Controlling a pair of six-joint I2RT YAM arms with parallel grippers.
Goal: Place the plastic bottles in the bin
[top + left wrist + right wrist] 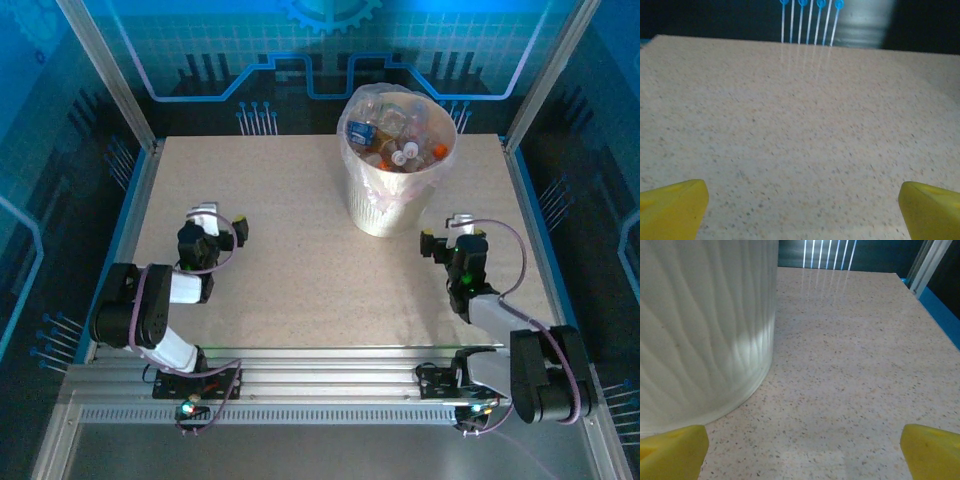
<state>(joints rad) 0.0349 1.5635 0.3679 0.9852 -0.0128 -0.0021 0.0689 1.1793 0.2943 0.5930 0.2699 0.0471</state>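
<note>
Plastic bottles (398, 135) lie heaped inside the bin (385, 205), piled up to its rim. Just right of the bin, the right gripper (455, 232) stands wide open and empty; well left of the bin, the left gripper (213, 224) does likewise. The likeliest mishap: a stray swing of the nearer gripper nudging the bin and spilling top bottles onto the table (280, 270).

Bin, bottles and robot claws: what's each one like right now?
bin: upright, bag-lined, filled with bottles.
plastic bottles: piled inside the bin.
left gripper: open, holding nothing.
right gripper: open, holding nothing, beside the bin.
</note>
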